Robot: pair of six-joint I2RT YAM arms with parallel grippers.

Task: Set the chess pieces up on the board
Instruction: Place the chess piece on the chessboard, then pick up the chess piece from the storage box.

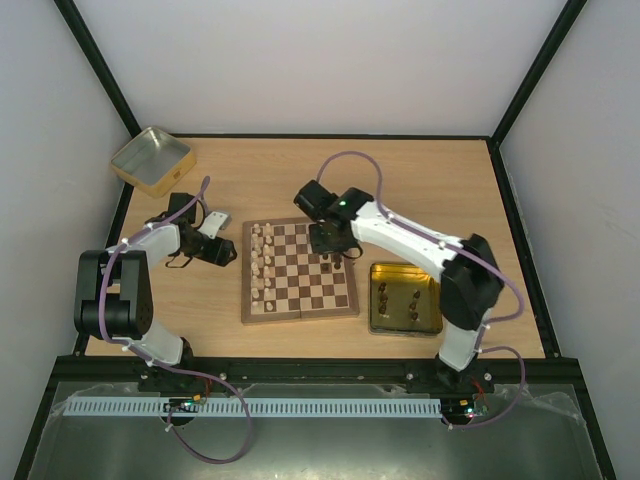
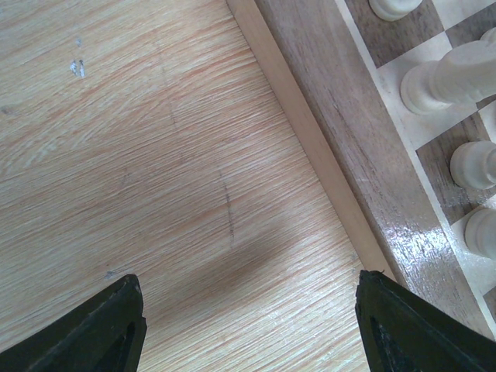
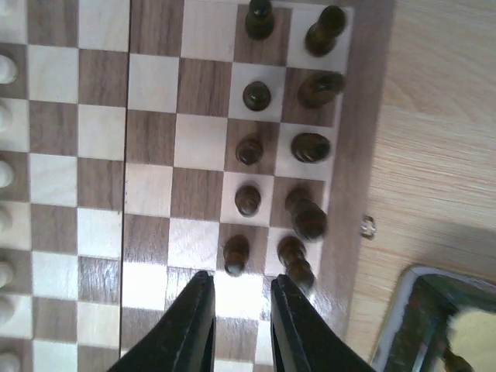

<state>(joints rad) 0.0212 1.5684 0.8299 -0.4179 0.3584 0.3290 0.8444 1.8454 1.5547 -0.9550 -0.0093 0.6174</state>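
Wood tabletop (image 1: 420,180) noted — chess pieces (image 3: 310,147) judged light, tippy, best pinched mid-stem; right gripper (image 3: 240,280) narrowly parted, empty, left gripper (image 2: 249,280) wide.

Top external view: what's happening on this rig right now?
Chess setup, partway done. The pale pieces stand in two columns on the left side of the board. The right gripper hovers, narrowly open and empty, over the dark pieces lined up on the right side; a few more wait in the gold tin. The left gripper hangs open over the table beside the board.
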